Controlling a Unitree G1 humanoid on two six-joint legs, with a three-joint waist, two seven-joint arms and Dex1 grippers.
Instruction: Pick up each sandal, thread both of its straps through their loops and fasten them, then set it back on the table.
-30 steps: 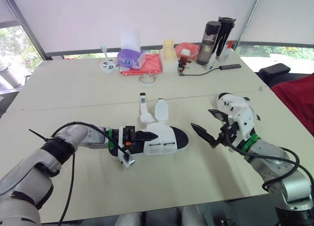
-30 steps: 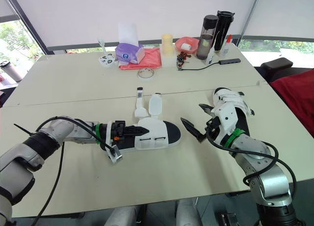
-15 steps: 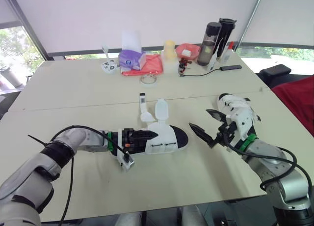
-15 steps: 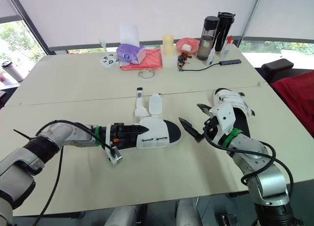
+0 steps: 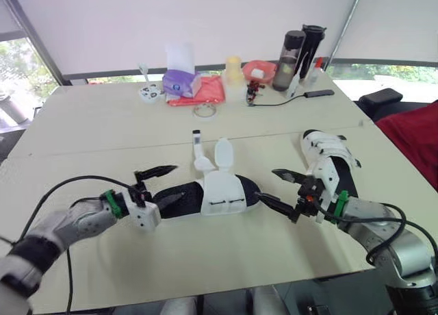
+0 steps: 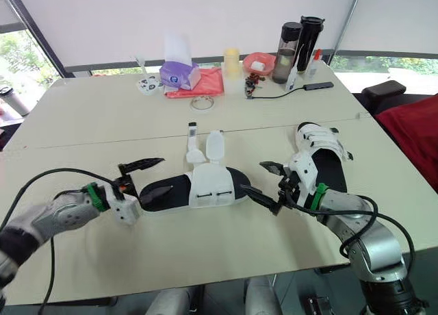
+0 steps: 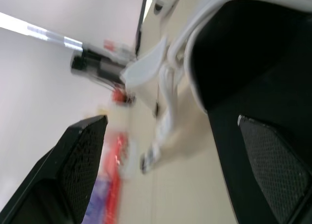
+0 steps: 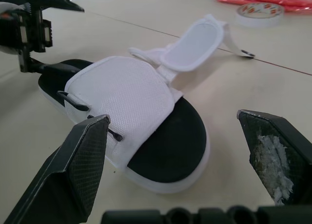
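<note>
Change since half a second ago: the left gripper (image 6: pixel 161 177) has let go of the heel of the sandal (image 6: pixel 198 188) and drawn back toward the table's left edge. Its jaws now stand wide and empty. One finger still overlaps the heel in the head views; I cannot tell whether it touches.

The right gripper (image 6: pixel 252 177) has closed in on the toe end. Its jaws are also wide and hold nothing, and the lower finger lies just beside the toe.

The sandal lies flat on the table (image 6: pixel 102 109), near the near edge and about midway along it. The narrow strap (image 6: pixel 191 140) and wide strap (image 6: pixel 215 145) are splayed open toward the far edge. Neither passes through the loops (image 6: pixel 209 194) on the white upper.

Judgement: no grasp at present, looks like a hand-over or re-grip. Threading not begun on this one.

A second sandal (image 6: pixel 318 150) lies toward the right edge, behind the right arm. Its straps appear to lie across the sole, but whether they are fastened I cannot tell.

Surface: pale table top with a seam running across it. Along the far edge stand a purple tissue box (image 6: pixel 179 74), a red cloth (image 6: pixel 198 89), a tape roll (image 6: pixel 200 103), a pink bowl (image 6: pixel 259 61) and two dark bottles (image 6: pixel 291 44).

Room: white blind behind, with greenery through the window at the left.
</note>
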